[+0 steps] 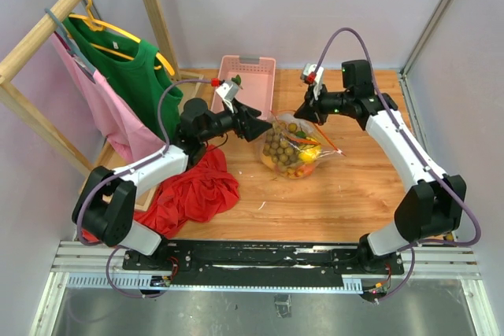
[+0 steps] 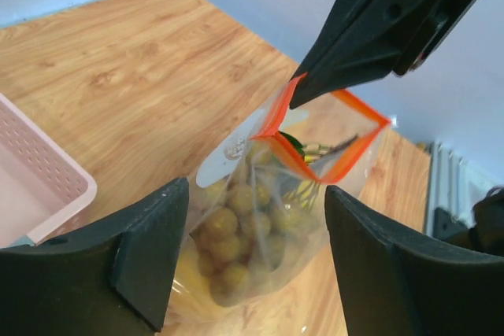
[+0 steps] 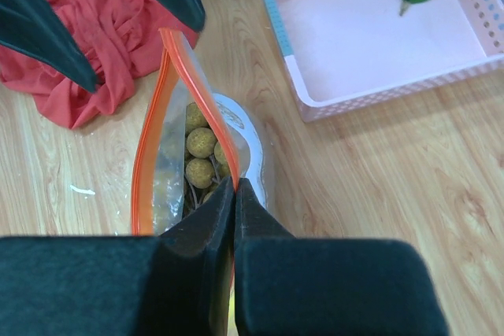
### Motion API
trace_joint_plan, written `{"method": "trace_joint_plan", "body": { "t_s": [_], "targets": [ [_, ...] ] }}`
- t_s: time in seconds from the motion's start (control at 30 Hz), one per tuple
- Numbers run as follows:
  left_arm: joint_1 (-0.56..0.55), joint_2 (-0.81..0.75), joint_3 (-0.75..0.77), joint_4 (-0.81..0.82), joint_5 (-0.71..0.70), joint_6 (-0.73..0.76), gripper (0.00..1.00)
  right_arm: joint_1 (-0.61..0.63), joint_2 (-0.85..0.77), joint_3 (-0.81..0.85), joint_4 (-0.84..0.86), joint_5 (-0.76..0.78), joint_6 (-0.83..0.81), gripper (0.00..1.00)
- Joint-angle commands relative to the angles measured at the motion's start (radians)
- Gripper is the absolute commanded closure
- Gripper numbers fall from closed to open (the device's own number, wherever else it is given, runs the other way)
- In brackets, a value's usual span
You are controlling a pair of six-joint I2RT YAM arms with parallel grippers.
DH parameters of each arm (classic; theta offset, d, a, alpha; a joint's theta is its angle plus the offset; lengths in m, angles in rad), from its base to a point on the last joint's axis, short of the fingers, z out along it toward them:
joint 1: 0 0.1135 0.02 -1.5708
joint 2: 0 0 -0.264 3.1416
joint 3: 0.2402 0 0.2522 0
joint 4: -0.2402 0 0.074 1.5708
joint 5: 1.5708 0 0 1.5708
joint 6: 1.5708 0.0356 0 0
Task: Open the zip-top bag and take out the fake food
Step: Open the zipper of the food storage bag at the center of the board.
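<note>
Brightness: bright and even in all three views.
Shadows: soft and faint on the table [image 1: 354, 194].
Glare: small white sheen on the zip-top bag [image 2: 236, 155].
Focus: nearest parts of wrist views slightly soft.

White links [image 1: 409, 151], purple cables [image 1: 350, 30], black joints [image 1: 429, 204], black pincers [image 2: 256, 190] [image 3: 234, 184]

The zip-top bag [image 3: 248, 151] is clear with an orange-red zip strip [image 3: 144, 155]; the fake food [image 3: 201, 143] tan-brown; basket [image 3: 394, 90] pink, perforated; cloth [image 3: 102, 49] red; bench [image 3: 394, 194] pale wood-grain.
</note>
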Motion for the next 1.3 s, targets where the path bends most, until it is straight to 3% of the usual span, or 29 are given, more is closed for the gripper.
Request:
{"method": "trace_joint_plan", "body": {
  "t_s": [0.0, 0.17, 0.37, 0.57, 0.7, 0.8, 1.0, 1.1, 1.27],
  "targets": [
    [-0.001, -0.047, 0.076, -0.037, -0.066, -0.112, 0.23, -0.071, -0.046, 0.062, 0.052, 0.004, 0.130, 0.99],
    [-0.001, -0.056, 0.101, -0.018, -0.092, -0.264, 0.14, -0.129, -0.105, 0.101, 0.059, 0.105, 0.184, 0.99],
    [-0.002, -0.057, 0.164, -0.155, -0.169, -0.376, 0.10, -0.143, -0.199, 0.038, 0.124, 0.216, 0.249, 0.99],
    [-0.008, -0.068, 0.185, -0.293, -0.269, -0.394, 0.01, -0.131, -0.221, -0.092, 0.212, 0.274, 0.320, 0.99],
    [-0.007, -0.036, 0.145, -0.314, -0.300, -0.493, 0.01, -0.095, -0.159, -0.257, 0.354, 0.237, 0.476, 0.99],
    [-0.012, -0.007, 0.123, -0.309, -0.282, -0.576, 0.07, -0.045, -0.111, -0.297, 0.410, 0.210, 0.542, 0.99],
    [-0.025, 0.014, 0.094, -0.328, -0.268, -0.625, 0.45, -0.013, -0.027, -0.237, 0.439, 0.158, 0.627, 0.99],
    [-0.037, 0.026, 0.094, -0.331, -0.268, -0.633, 0.47, -0.012, 0.021, -0.193, 0.454, 0.143, 0.692, 0.99],
    [-0.046, 0.091, 0.141, -0.386, -0.279, -0.622, 0.42, 0.021, 0.074, -0.153, 0.476, 0.147, 0.759, 0.99]
  ]
}}
